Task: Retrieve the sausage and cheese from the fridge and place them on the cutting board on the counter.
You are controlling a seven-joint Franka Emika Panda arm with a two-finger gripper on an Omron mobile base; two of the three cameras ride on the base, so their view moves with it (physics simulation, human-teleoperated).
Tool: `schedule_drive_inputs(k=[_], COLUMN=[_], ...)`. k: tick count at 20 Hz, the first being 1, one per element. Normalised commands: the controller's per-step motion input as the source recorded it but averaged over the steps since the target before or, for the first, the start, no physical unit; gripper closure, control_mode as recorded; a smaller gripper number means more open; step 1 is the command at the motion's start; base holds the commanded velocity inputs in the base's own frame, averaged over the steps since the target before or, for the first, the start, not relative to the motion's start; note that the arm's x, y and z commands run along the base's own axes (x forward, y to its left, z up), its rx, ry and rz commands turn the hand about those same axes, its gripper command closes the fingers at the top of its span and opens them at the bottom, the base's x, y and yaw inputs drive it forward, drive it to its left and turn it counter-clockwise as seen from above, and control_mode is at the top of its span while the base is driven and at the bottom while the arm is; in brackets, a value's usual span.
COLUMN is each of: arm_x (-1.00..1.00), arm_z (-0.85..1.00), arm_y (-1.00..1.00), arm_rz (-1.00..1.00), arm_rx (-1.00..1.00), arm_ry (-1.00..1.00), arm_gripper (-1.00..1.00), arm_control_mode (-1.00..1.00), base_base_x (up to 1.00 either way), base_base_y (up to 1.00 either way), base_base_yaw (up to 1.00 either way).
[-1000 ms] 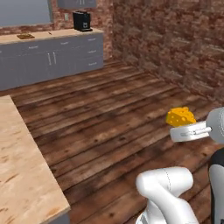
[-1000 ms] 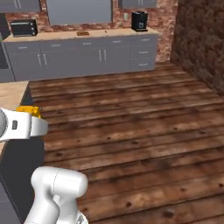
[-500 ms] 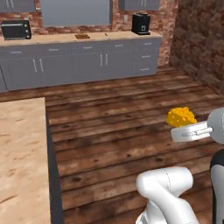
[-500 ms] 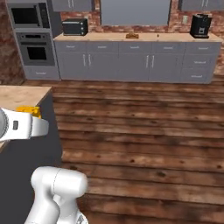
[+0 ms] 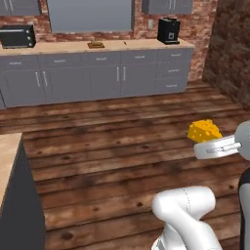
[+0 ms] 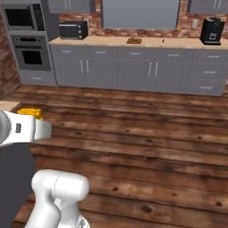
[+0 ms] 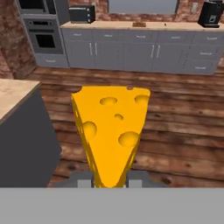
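Swung round with the base since a second ago: far counter point(image 5: 97, 47) now square ahead instead of off to one side, cheese point(image 5: 204, 131) riding along unchanged. Cutting board point(image 6: 134, 41) lying well ahead across the open wooden floor, on that counter between toaster oven point(image 6: 73, 30) and coffee machine point(image 6: 212, 30). Gripper point(image 7: 112, 179) pinched on the wedge's narrow end, broad end pointing toward the board.
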Motion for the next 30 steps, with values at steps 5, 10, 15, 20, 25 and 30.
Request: schedule_drive_inputs(k=[5, 10, 15, 20, 25, 30], arm_x=[0.00, 0.00, 0.00, 0.00, 0.00, 0.00], arm_z=[0.00, 0.00, 0.00, 0.00, 0.00, 0.00], arm_y=[0.00, 0.00, 0.00, 0.00, 0.00, 0.00], arm_rz=[0.00, 0.00, 0.00, 0.00, 0.00, 0.00], arm_rx=[0.00, 0.00, 0.00, 0.00, 0.00, 0.00], arm_ry=[0.00, 0.00, 0.00, 0.00, 0.00, 0.00], arm_gripper=[1.00, 1.00, 1.00, 1.00, 1.00, 1.00], arm_control_mode=[1.00, 1.00, 1.00, 1.00, 1.00, 1.00], base_base_x=[1.00, 1.00, 1.00, 1.00, 1.00, 1.00], base_base_y=[-0.39, -0.02, -0.17, -0.02, -0.04, -0.09], base_base_yaw=[0.01, 0.07, 0.04, 0.03, 0.06, 0.07])
